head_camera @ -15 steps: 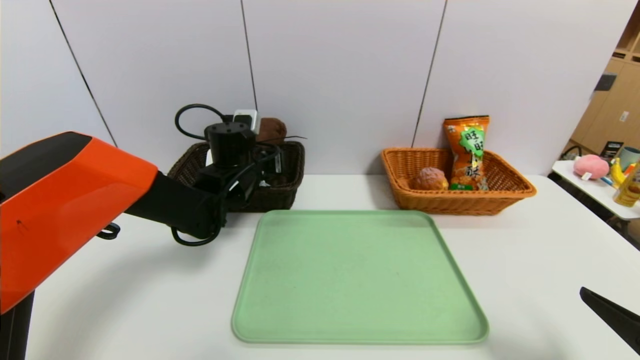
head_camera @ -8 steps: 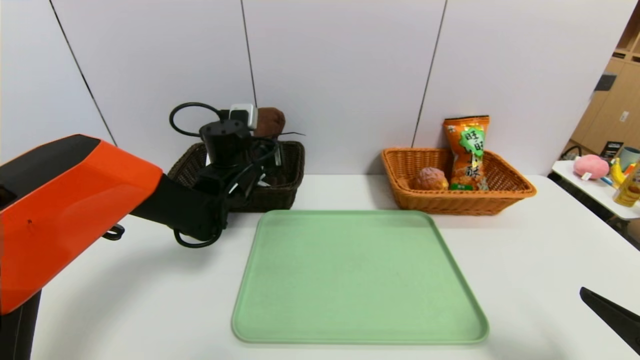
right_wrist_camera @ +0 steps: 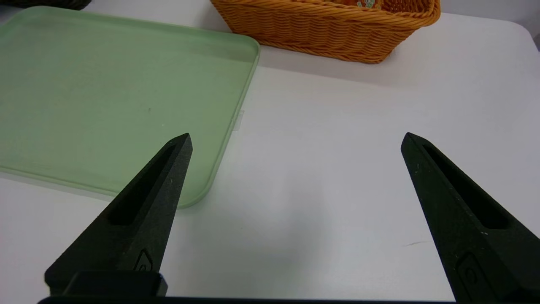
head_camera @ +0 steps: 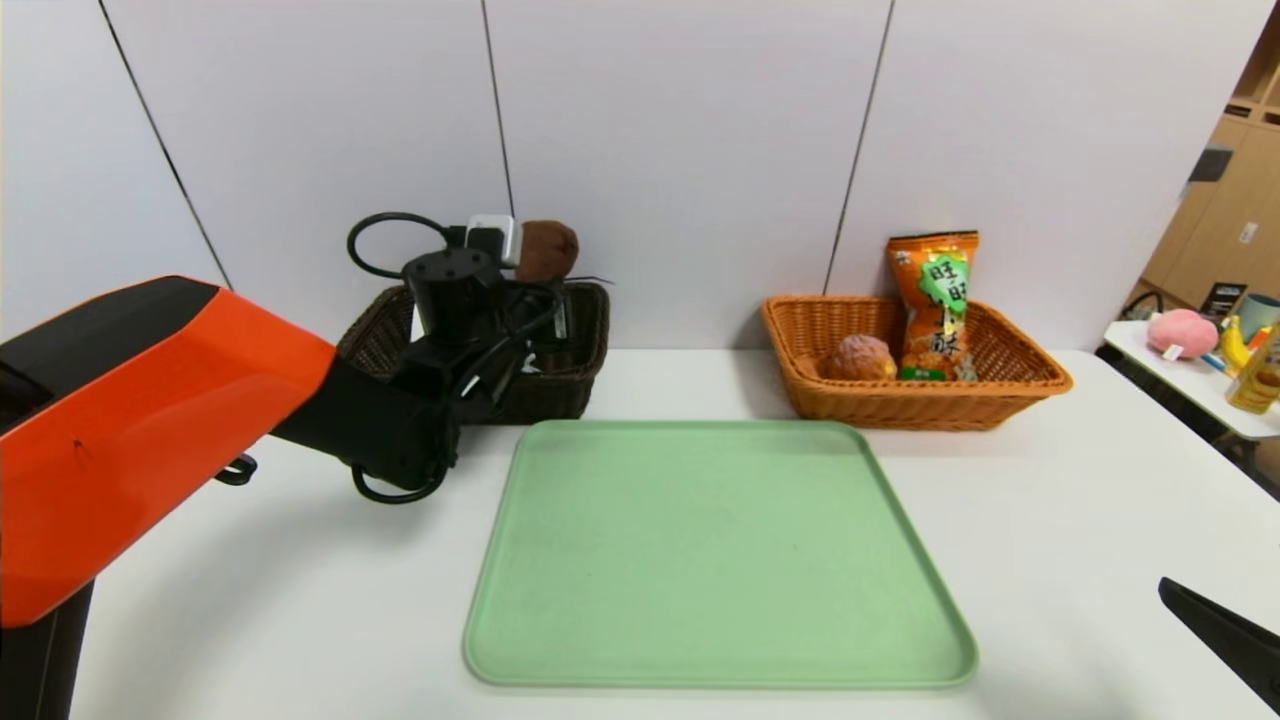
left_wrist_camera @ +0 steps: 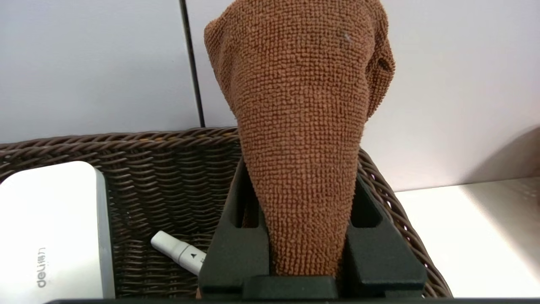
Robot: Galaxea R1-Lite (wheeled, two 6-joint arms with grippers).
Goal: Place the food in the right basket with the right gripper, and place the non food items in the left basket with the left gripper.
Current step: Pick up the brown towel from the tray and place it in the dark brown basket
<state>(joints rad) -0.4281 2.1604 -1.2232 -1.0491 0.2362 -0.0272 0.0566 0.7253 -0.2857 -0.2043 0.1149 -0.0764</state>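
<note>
My left gripper is shut on the folded brown towel, which sticks up out of its jaws. It hangs over the dark brown left basket, near the back wall. Inside that basket lie a flat white box and a white pen. The orange-tan right basket holds the upright orange snack bag and the round bun. My right gripper stands open over bare table near the front right, with nothing between its fingers.
An empty green tray lies in the middle of the white table, in front of both baskets. A white panel wall stands close behind the baskets. A side table at the far right carries a pink toy and bottles.
The left gripper with the towel has risen slightly and shifted a little to the right above the dark basket. The right arm has not moved.
</note>
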